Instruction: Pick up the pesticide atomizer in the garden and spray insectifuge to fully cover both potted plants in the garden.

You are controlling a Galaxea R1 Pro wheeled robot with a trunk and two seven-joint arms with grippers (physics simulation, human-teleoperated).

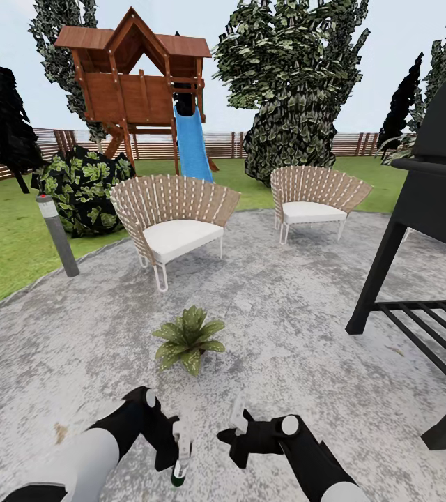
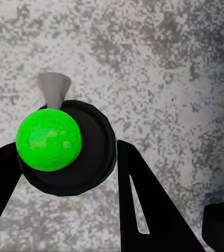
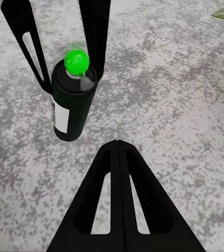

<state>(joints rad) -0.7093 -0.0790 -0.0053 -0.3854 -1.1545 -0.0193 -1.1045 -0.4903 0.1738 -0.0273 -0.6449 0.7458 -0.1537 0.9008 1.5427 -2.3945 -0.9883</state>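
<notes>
I have the pesticide atomizer (image 1: 181,453), a slim dark spray bottle with a white trigger head and a bright green end, held in my left gripper (image 1: 171,446). In the left wrist view the round dark body (image 2: 75,149) sits between the two black fingers (image 2: 143,205), which press on it from either side, so those jaws are closed around the bottle. From the right wrist camera the same bottle (image 3: 72,102) hangs between the left arm's fingers, with a white label on its side whose writing I cannot read. My right gripper (image 3: 118,147) holds nothing; its two fingertips meet. One potted plant (image 1: 189,339), a low rosette of pointed green leaves, stands on the grey speckled patio (image 1: 306,293) just ahead of both grippers.
</notes>
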